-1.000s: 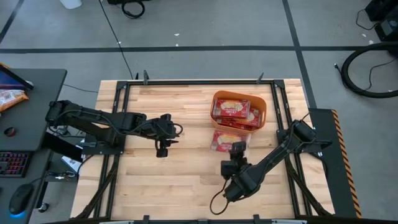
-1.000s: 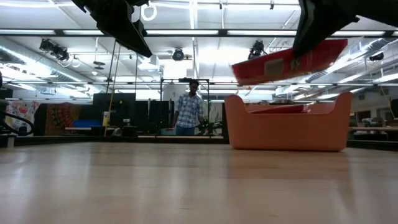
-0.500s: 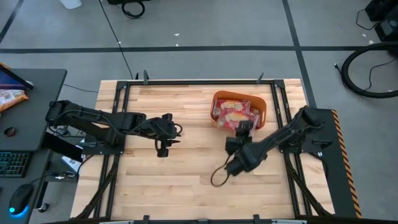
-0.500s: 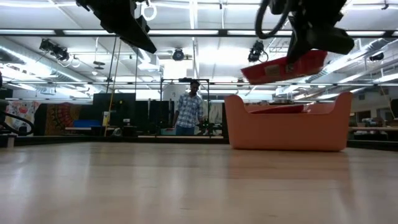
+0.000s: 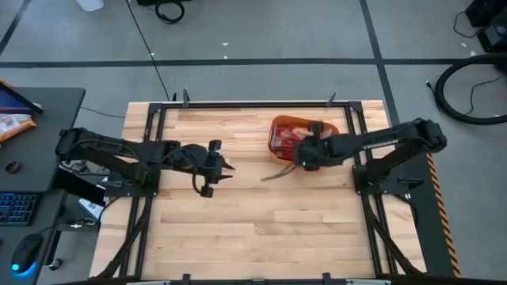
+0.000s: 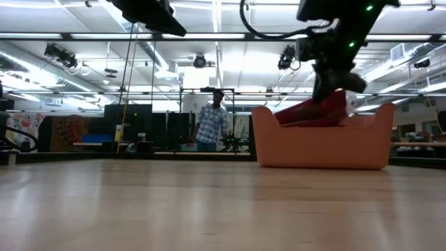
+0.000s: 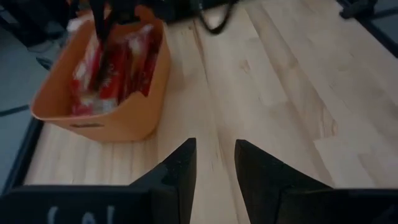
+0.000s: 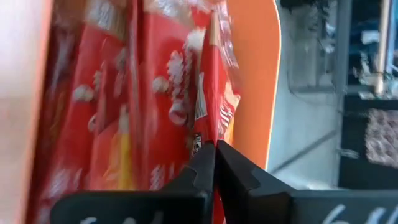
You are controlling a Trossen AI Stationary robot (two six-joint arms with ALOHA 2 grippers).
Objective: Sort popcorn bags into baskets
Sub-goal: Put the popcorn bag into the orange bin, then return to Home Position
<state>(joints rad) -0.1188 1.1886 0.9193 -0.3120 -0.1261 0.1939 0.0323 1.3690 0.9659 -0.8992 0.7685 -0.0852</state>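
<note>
Wood table (image 5: 238,222), one orange basket (image 5: 333,134) near its far right, red popcorn bags (image 7: 127,59) piled inside. Right gripper (image 8: 214,163) reaches into the basket, fingers pinched nearly together on a bag's edge (image 8: 211,93). Release low, then lift straight out. Left gripper (image 7: 214,165) hovers mid-table, part open, empty.

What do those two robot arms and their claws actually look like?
Both are slim, dark, jointed arms. The left gripper ends in two flat, black, blade-like fingers. The right gripper has the same dark pair. A black cable loops off the right arm, where a small green light glows.
</note>
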